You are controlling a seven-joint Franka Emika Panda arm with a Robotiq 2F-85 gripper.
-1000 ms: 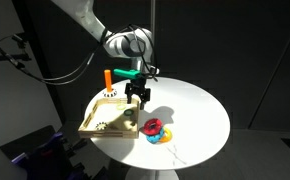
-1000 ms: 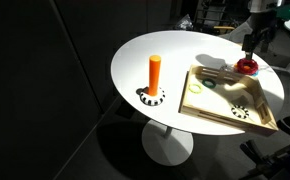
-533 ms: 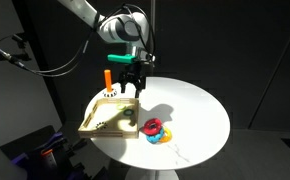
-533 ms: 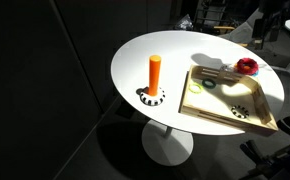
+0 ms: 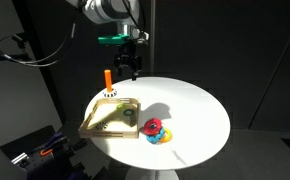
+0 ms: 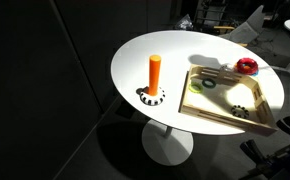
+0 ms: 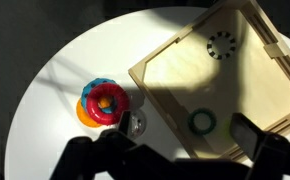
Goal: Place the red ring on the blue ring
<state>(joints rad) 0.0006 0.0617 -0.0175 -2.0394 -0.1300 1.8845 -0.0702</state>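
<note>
At the left of the white bench (image 5: 197,108) in an exterior view stands an orange peg (image 5: 107,78), with the wooden tray (image 5: 97,124) in front of it. The pincer (image 5: 128,68) hangs high above the tray's far edge, well clear of everything. To the right of the tray and nearer the bench's front rim lies the red ring (image 5: 153,125), so from the pincer it lies downward and off to the right, well apart.

The wrist view shows the same relation from above. Far left is the ring pile: the red ring sits flat, hole upward, on the blue ring (image 7: 94,88), whose cyan rim peeps out around it, and a yellow ring (image 7: 84,116) shows beneath both. Just right of the pile lies a small clear object I cannot identify, then the tray with a green ring (image 7: 202,122) inside. The dark fingers (image 7: 85,160) come in at the bottom edge, spread wide with nothing between them. The pile lies up and left of the gap between them, outside the tray.

Being round, the ring has no long axis to line up with. As I judge it, red is already seated on blue, so the placing looks done, and any coming move turns only on that down-and-sideways offset.
</note>
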